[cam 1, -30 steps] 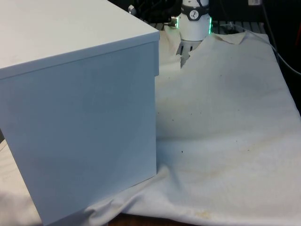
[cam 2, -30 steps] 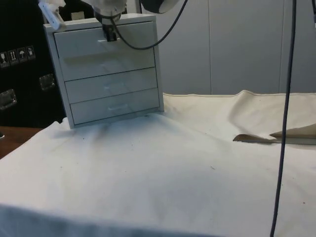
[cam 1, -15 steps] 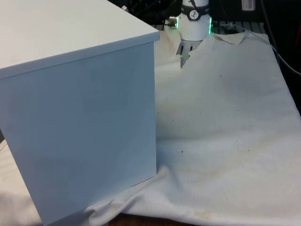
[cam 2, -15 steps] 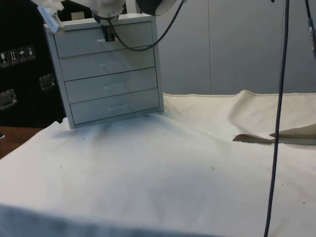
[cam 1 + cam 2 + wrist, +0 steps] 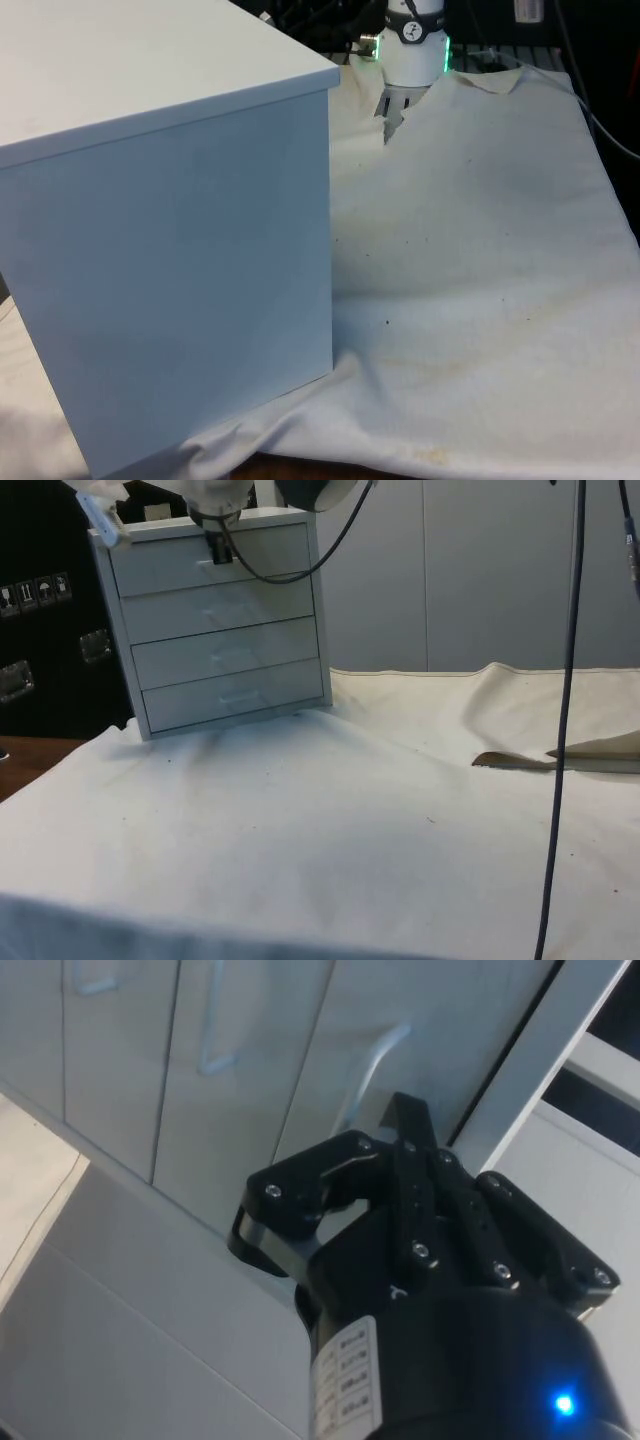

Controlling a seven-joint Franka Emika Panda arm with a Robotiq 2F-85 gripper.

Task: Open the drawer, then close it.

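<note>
Top drawer (image 5: 210, 560), directly ahead of the tool (image 5: 218, 548), has gone from slightly open to flush since a second ago. Tool's fingers together at handle (image 5: 372, 1065). Closing step judged complete.

white-clothed table (image 5: 330, 860), white drawer chest (image 5: 220, 630) on it

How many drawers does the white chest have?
4, stacked on the chest: top drawer, where the claw sits at its front; second drawer; third drawer; bottom drawer. All four fronts look flush.
</note>
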